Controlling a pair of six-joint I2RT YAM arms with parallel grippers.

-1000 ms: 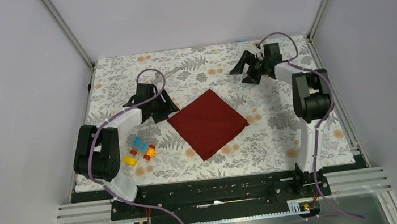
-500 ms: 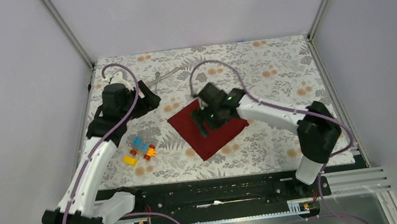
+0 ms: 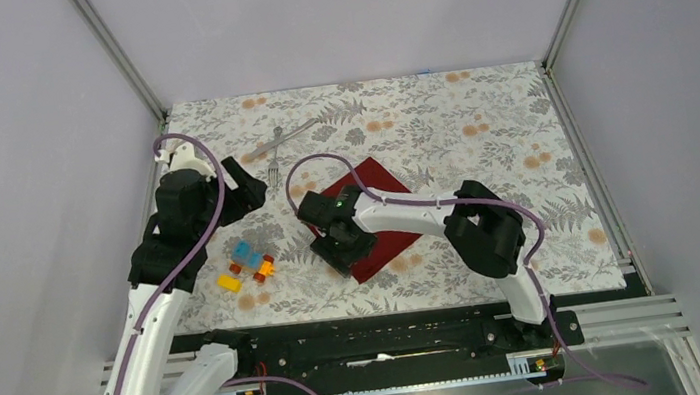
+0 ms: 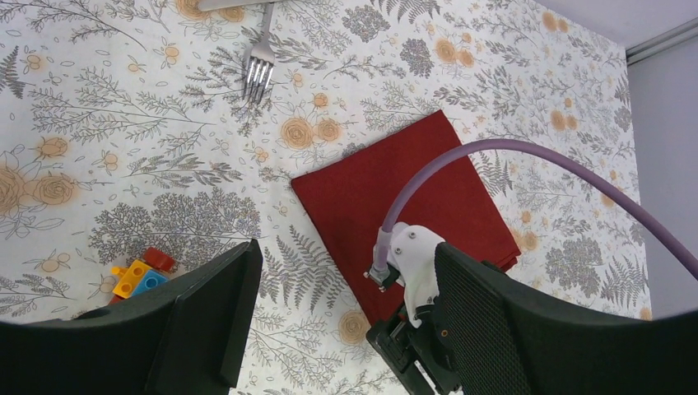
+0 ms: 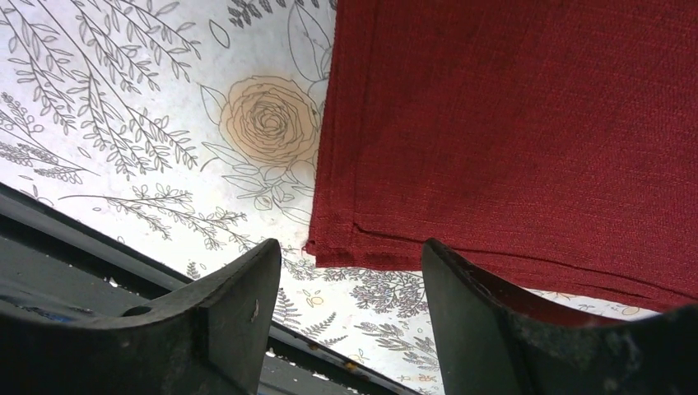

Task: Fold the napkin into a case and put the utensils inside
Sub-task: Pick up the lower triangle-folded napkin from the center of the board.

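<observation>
Right arm has swung from the table's 1 o'clock corner to the napkin (image 4: 346, 197) at centre. The right gripper (image 5: 350, 251) hangs over the cloth's 7 o'clock corner, jaws apart, nothing held. The left gripper (image 3: 244, 185), jaws also apart, hovers at 9 o'clock near the fork (image 4: 259, 66). Recommended: lower until both pads bracket the layered hem, then close without dragging the cloth.

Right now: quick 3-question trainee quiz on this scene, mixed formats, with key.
1. True or false: the fork lies on the bare table, apart from the napkin.
2. Which arm's gripper hovers over the napkin's near corner? A left, B right, C neither.
3. Fill in: in the top view, the toy blocks lie to the napkin's ___.
Key: 1 true. 2 B, the right gripper, jaws open. 3 left.
</observation>
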